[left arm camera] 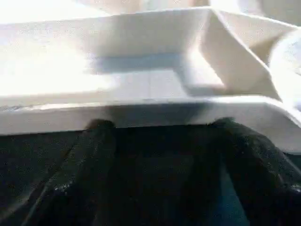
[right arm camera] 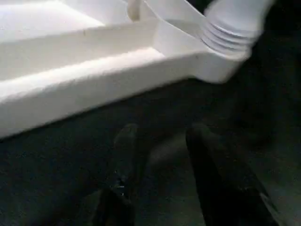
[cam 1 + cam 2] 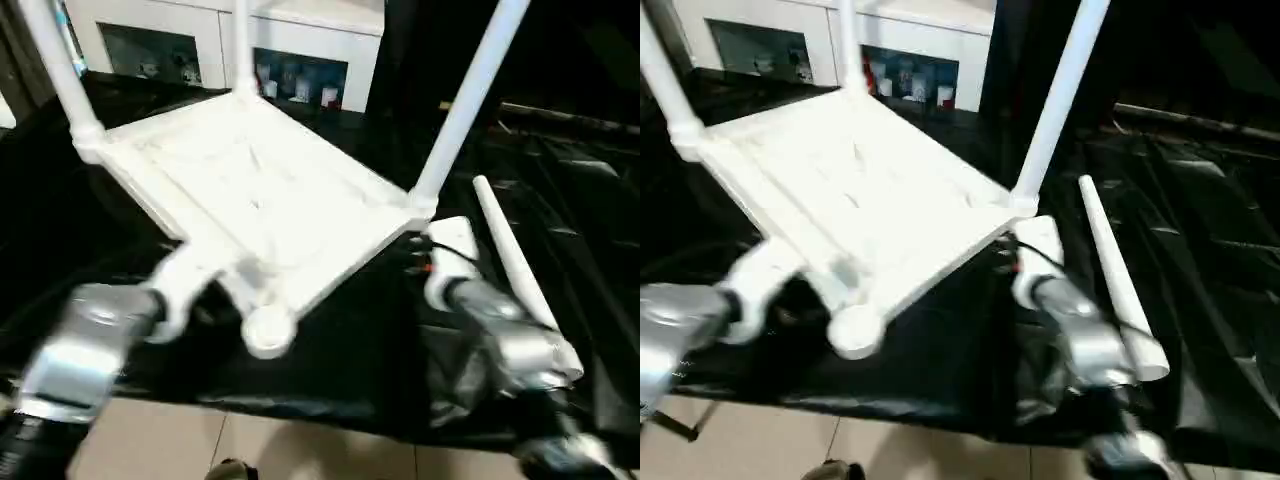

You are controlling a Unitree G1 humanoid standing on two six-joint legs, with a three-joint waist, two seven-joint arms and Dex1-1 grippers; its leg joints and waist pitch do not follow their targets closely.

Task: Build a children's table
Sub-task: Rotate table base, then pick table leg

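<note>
Progress: three legs (image 3: 470,95) seen standing up from the corner sockets of the upside-down tabletop (image 3: 260,200); approx. three-quarters done.
Left to do: fourth leg (image 3: 515,260) lies loose, just outboard of the right hand (image 2: 160,141); near corner socket (image 3: 265,330) is empty, between both hands.
Tabletop: white plastic, ribbed underside up, tilted, over a black-covered counter (image 3: 320,370).
Left hand (image 1: 162,127): fingers apart, tips right at tabletop edge; no grip is made out.
Right hand: fingers apart w/ a narrow gap, nothing between; tabletop edge just ahead.
</note>
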